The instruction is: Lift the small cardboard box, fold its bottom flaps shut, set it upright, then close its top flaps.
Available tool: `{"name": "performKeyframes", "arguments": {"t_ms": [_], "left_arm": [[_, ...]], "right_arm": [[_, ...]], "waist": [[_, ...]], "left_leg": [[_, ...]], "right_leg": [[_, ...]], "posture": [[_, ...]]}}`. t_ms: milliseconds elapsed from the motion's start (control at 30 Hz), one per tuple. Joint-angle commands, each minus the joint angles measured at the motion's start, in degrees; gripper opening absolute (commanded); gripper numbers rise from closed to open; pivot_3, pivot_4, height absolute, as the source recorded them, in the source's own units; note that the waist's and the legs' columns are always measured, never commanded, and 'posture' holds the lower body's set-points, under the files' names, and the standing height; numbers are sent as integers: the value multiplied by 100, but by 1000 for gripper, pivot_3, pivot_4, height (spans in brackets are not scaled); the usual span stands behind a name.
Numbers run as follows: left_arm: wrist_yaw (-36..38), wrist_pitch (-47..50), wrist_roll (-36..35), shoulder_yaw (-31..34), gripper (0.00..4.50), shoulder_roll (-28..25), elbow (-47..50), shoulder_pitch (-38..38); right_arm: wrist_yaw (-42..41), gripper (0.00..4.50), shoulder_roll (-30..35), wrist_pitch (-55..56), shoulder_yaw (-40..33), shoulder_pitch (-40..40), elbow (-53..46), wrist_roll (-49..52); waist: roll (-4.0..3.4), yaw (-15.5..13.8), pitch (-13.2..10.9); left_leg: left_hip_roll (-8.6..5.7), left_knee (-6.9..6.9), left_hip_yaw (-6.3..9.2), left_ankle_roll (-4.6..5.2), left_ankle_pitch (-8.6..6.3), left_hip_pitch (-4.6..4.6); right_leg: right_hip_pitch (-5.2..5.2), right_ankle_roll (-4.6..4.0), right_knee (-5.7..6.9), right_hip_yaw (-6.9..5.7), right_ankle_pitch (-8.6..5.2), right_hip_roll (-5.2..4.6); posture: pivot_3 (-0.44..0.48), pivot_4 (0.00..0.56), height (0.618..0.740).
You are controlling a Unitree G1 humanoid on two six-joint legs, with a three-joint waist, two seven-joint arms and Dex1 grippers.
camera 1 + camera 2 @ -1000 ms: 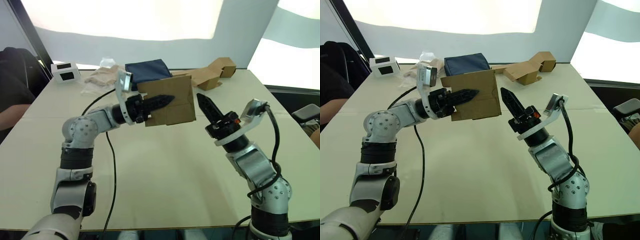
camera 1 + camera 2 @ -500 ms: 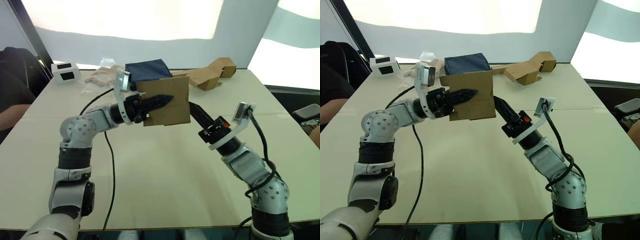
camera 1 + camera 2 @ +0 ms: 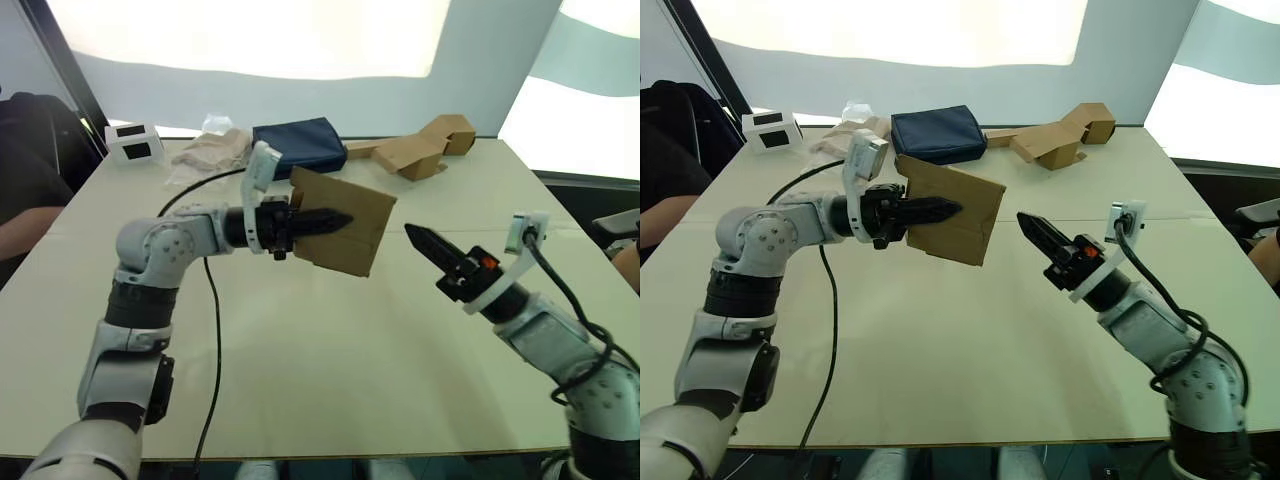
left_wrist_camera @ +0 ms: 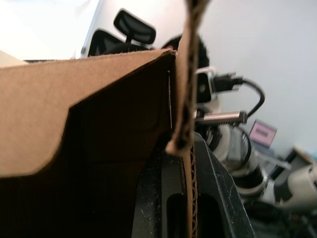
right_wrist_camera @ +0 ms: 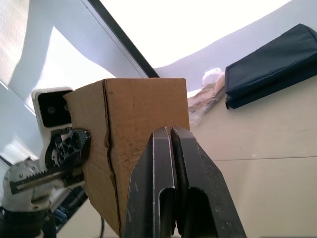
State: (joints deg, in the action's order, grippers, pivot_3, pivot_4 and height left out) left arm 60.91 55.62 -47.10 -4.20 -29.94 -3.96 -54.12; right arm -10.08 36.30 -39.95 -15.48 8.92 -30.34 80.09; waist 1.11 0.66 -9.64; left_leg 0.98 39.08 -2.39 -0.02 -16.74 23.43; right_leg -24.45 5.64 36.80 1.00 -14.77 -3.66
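In the head views, the small cardboard box (image 3: 345, 230) hung tilted in the air above the middle of the table (image 3: 330, 340), pinched by the left gripper (image 3: 335, 221) on one side wall, one black finger lying across the outer face. The right gripper (image 3: 1032, 227) pointed at the box from just beside it, not touching. The box looked light, with thin corrugated walls likely to bow under a hard squeeze, so a hold across a wall near a corner seemed soundest. A navy pouch (image 3: 298, 145), a sprawling cardboard piece (image 3: 420, 147) and a small white device (image 3: 133, 142) kept to the far edge, leaving the near half open for setting down. In the left wrist view, the gripper clamped a wall edge-on, the box's hollow beside it. In the right wrist view, the fingers (image 5: 187, 188) were pressed together, holding nothing, the box face close ahead.
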Motion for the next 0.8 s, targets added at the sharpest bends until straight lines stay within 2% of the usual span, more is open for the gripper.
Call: {"name": "performKeyframes", "arguments": {"t_ms": [33, 200, 333, 500, 633, 733, 800], "left_arm": [[891, -429, 720, -865, 0, -434, 258, -343], [1529, -742, 1989, -2296, 0, -868, 298, -895], [1419, -1425, 3285, -3249, 0, -862, 157, -1086], [1384, -1982, 4003, -3562, 0, -592, 59, -1052], [1557, -1804, 4048, -3514, 0, -442, 337, -977], [1629, -1390, 3931, -3329, 616, -303, 451, -1124], [1668, -1171, 3873, -3211, 1251, -244, 462, -1235]], "right_arm": [[-666, 45, 625, -285, -10, -128, -454, -349], [-1306, 45, 1174, -434, 86, -176, -515, -807], [-1385, 45, 1129, -472, 236, -134, -553, -1007], [-1350, 45, 931, -441, 419, -187, -627, -1307], [-1290, 45, 801, -463, 476, -202, -587, -1447], [-1273, 0, 728, -483, 478, -236, -556, -1525], [-1259, 0, 688, -502, 480, -254, -560, -1542]], "waist": [[-2, 13, -1], [-3, -5, -5], [-3, -14, -6], [0, -21, -7], [0, -23, -7], [0, -21, -7], [0, -24, -7]], "left_leg": [[-1, -4, -2, 1, -1, -1], [1, -13, -3, 3, -2, 5], [-1, -12, -7, 19, -11, 10], [3, -10, -8, 27, -15, 27], [4, -5, -6, 30, -17, 36], [3, -3, -6, 31, -18, 37], [3, -1, -5, 31, -18, 37]], "right_leg": [[0, 0, -6, 2, 0, 0], [1, -1, -31, 4, 0, 5], [10, -1, -59, 9, 0, 4], [1, 10, -67, 10, 4, 3], [-3, 21, -67, 8, 9, 3], [-3, 22, -66, 8, 9, 4], [-3, 22, -63, 7, 10, 4]], "posture": [[0, 150, 740], [0, 150, 740], [0, 150, 740], [0, 150, 740], [0, 150, 740], [0, 150, 740], [0, 150, 740]]}}
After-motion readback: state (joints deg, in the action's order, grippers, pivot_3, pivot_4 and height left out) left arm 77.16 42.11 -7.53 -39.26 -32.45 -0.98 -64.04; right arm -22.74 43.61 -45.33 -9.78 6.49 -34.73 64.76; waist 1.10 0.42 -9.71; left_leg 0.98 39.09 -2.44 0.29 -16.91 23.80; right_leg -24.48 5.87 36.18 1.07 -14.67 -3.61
